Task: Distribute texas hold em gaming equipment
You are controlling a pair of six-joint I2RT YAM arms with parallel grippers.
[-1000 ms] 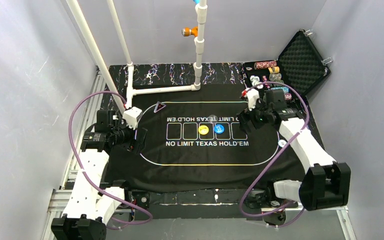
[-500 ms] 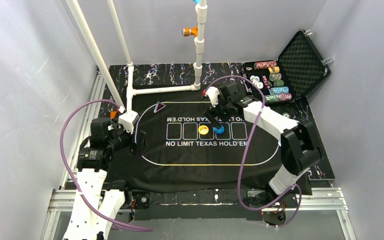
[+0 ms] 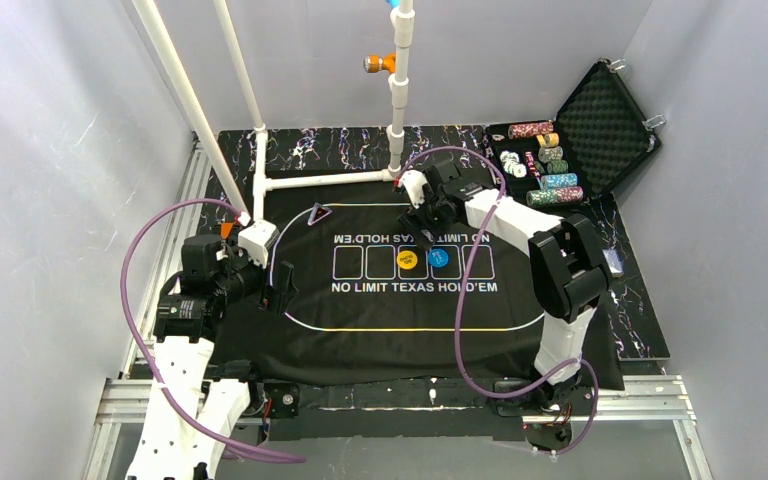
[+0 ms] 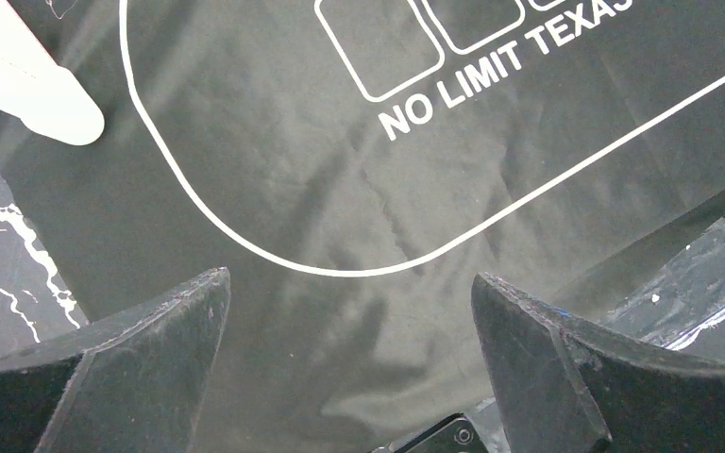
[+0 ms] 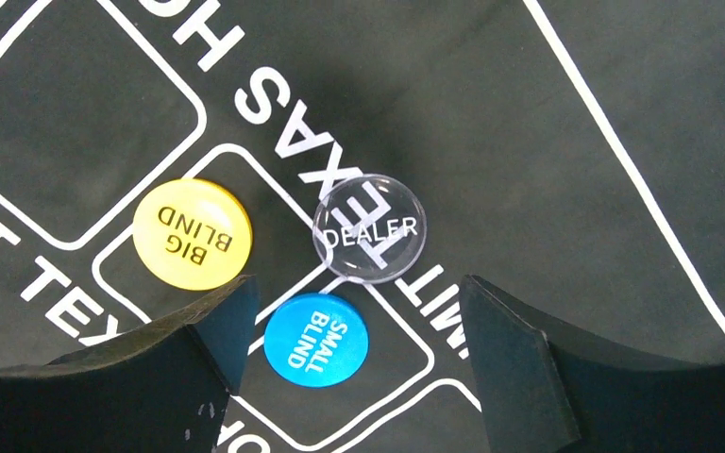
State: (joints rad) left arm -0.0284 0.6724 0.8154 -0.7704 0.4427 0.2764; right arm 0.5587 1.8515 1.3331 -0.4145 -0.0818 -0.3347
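Three button discs lie on the black mat (image 3: 380, 310): a yellow "BIG BLIND" (image 5: 192, 233) (image 3: 408, 259), a blue "SMALL BLIND" (image 5: 316, 339) (image 3: 438, 258) and a clear "DEALER" (image 5: 369, 227). My right gripper (image 5: 356, 302) (image 3: 426, 228) hovers open above them. The blue disc sits below the gap between its fingers and the clear disc just beyond the tips. It holds nothing. Stacks of poker chips (image 3: 552, 170) sit in the open black case (image 3: 605, 120) at the back right. My left gripper (image 4: 349, 283) (image 3: 282, 287) is open and empty over the mat's left end.
A white pipe frame (image 3: 325, 180) stands at the back left of the mat, and its foot (image 4: 42, 99) shows in the left wrist view. An upright pipe (image 3: 400, 90) carries an orange fitting (image 3: 380, 63). Purple cables loop off both arms. Grey walls close in both sides.
My right arm has swung from beside the case to the middle of the mat, over the discs, and its jaws have narrowed a little. The left arm shifted slightly, then held still.
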